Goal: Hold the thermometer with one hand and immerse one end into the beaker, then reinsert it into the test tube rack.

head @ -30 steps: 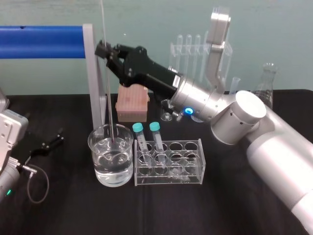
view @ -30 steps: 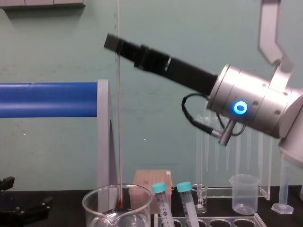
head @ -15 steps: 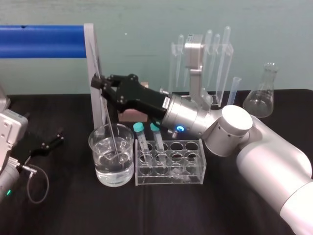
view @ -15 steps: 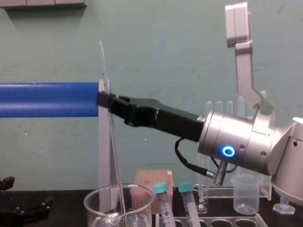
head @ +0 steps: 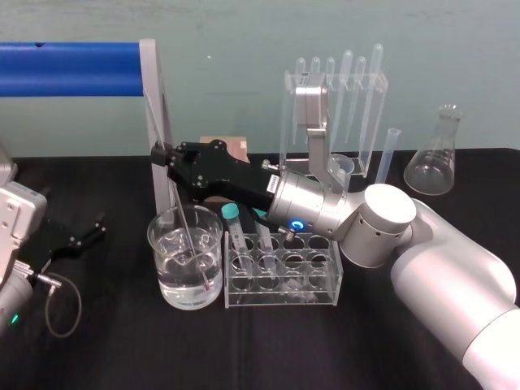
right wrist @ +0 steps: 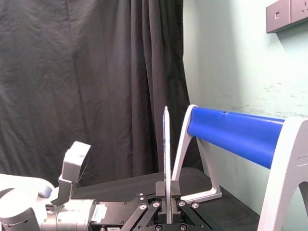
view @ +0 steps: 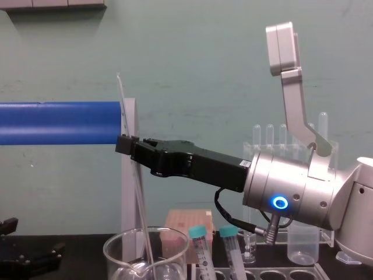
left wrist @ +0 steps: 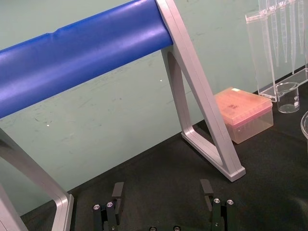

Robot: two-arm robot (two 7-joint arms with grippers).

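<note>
My right gripper (head: 164, 156) is shut on the thermometer (head: 193, 240), a long thin glass rod that leans and runs down into the beaker (head: 158, 244). The rod's lower end sits in the water near the beaker's bottom. In the chest view the same gripper (view: 124, 144) holds the thermometer (view: 140, 204) above the beaker (view: 113, 249). The right wrist view shows the thermometer (right wrist: 166, 144) rising from between the closed fingers. The test tube rack (head: 325, 280) stands just right of the beaker, under the right arm. My left gripper (left wrist: 162, 192) is parked low at the far left, open.
Two teal-capped tubes (head: 231, 213) stand in the rack's left holes. A blue bar on a grey post (head: 154, 122) rises right behind the beaker. A pink tip box (head: 227, 145), a pipette stand (head: 341, 106) and a conical flask (head: 435, 162) line the back.
My right gripper has come down and swung lower over the table. The thermometer went from upright to leaning, and its lower end sank deeper into the water.
</note>
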